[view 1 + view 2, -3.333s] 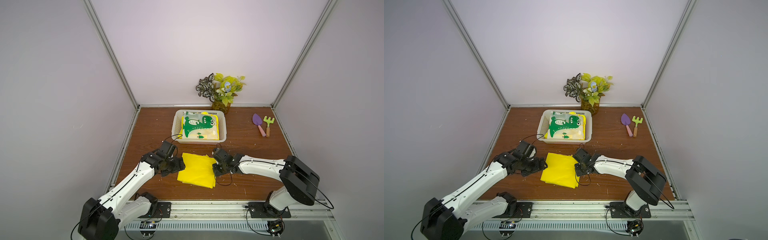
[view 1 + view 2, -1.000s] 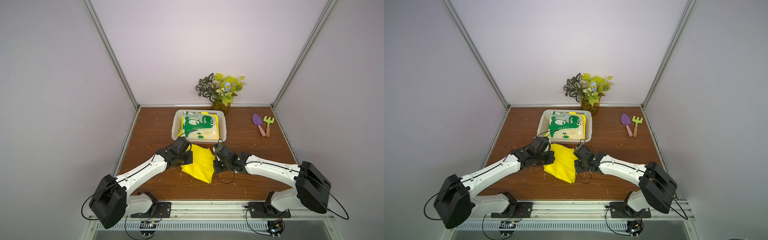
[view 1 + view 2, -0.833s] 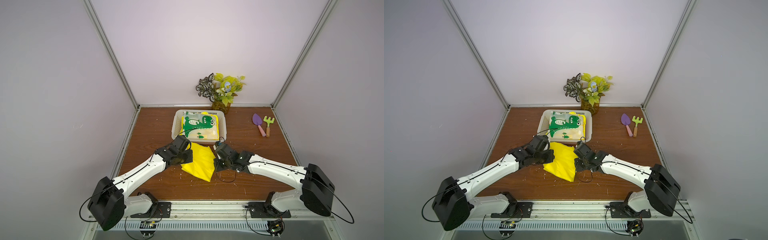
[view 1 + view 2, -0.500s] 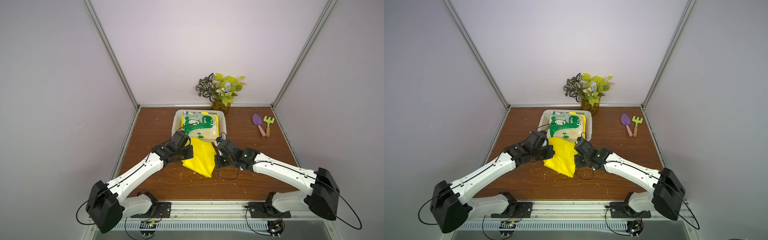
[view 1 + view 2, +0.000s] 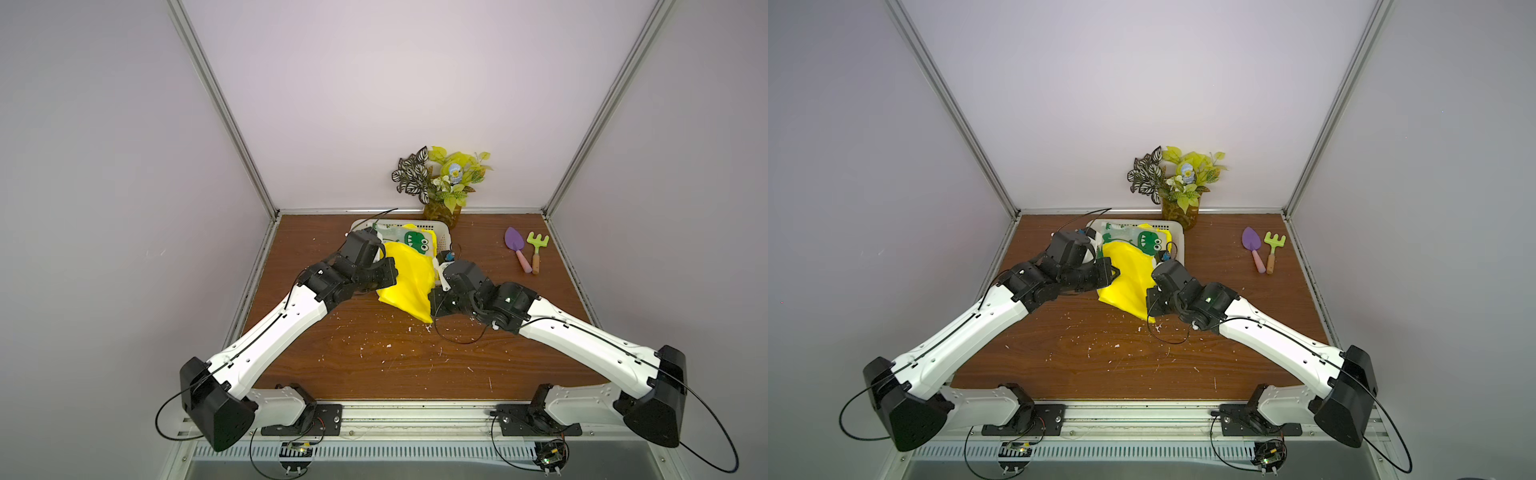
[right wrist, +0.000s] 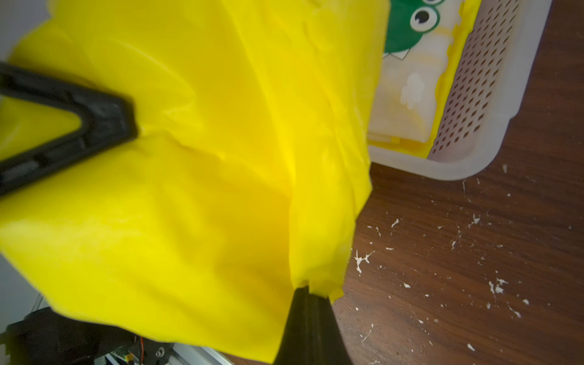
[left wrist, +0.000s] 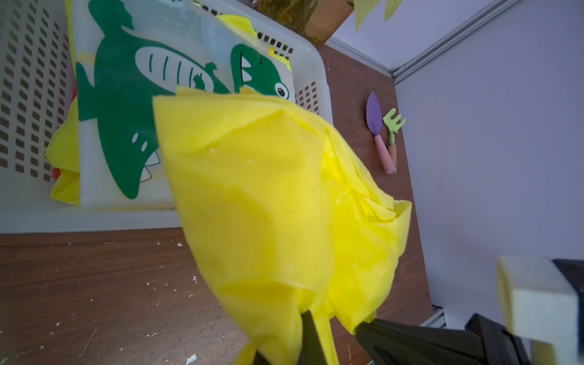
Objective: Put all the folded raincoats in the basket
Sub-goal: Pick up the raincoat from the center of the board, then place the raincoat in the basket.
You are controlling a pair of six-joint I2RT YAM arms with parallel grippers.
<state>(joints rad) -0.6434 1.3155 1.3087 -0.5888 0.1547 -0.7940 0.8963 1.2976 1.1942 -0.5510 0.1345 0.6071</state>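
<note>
Both arms have reached forward and up since the earlier frames, and the yellow raincoat, which lay flat on the surface, now hangs slung between them. Its far edge reaches over the near rim of the basket, while its lowest corner droops toward the wood. The left pincer is clenched on one side edge of the raincoat and the right pincer is pinched shut on the opposite edge. The likeliest trouble seems to be the fold coming undone: in the left wrist view the layers already fan apart, and thin slick plastic may slide out of a narrow pinch. That sagging corner could snag the basket's near wall if the arms advance without more height, and might shove the light basket back. A dinosaur-print pack already fills much of the basket, so the raincoat would probably sit high and spill over the rim.
</note>
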